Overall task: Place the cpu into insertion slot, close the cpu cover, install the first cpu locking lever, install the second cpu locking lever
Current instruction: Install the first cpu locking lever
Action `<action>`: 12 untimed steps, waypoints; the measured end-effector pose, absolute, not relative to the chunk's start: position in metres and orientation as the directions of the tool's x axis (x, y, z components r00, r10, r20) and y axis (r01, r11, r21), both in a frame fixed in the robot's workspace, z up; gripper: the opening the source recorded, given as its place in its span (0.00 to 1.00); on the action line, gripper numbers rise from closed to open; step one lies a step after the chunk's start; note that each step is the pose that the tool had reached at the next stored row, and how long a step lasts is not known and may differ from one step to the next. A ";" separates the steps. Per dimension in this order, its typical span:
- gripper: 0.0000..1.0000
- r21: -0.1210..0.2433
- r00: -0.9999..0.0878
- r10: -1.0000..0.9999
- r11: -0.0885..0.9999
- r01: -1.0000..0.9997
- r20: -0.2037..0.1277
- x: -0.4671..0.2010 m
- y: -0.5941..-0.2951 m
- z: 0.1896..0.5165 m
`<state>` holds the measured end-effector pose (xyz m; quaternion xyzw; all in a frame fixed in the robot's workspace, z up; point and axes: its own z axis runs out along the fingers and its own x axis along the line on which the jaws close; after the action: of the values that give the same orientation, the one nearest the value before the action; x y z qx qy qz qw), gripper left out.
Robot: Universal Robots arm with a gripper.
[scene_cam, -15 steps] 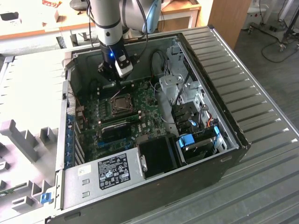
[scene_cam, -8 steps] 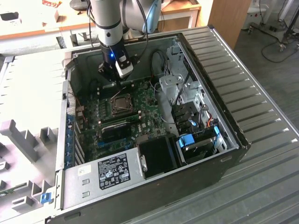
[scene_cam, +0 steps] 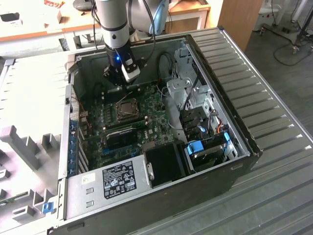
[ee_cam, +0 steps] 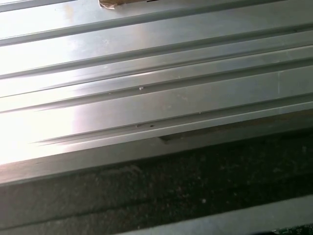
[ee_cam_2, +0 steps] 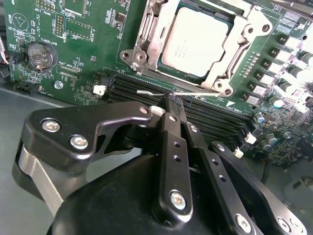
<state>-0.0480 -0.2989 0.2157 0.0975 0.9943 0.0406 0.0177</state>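
The cpu (ee_cam_2: 195, 41) sits framed by the lowered cover (ee_cam_2: 222, 68). Just beside the cover, the gripper (ee_cam_2: 170, 101) has its fingers pinched together, tips at a thin lever (ee_cam_2: 146, 91).

Some legible text on the motherboard.

Bright daylight, glare on ribbed panel (ee_cam: 34, 132)

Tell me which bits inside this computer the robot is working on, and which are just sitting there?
For the job:
- gripper, right by the thin locking lever
- cpu
- cpu cover, down around the cpu

Just sitting there:
- coin battery
- memory slots
- power supply box
- blue drive latch
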 end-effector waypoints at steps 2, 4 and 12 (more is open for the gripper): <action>0.10 0.084 -0.980 0.195 0.978 0.193 -0.027 -0.048 -0.299 0.215; 0.10 0.084 -0.980 0.195 0.978 0.192 -0.027 -0.048 -0.299 0.215; 0.10 0.083 -0.980 0.195 0.978 0.192 -0.028 -0.047 -0.299 0.213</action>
<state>-0.0475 -0.2989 0.2126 0.0975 0.9943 0.0402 0.0178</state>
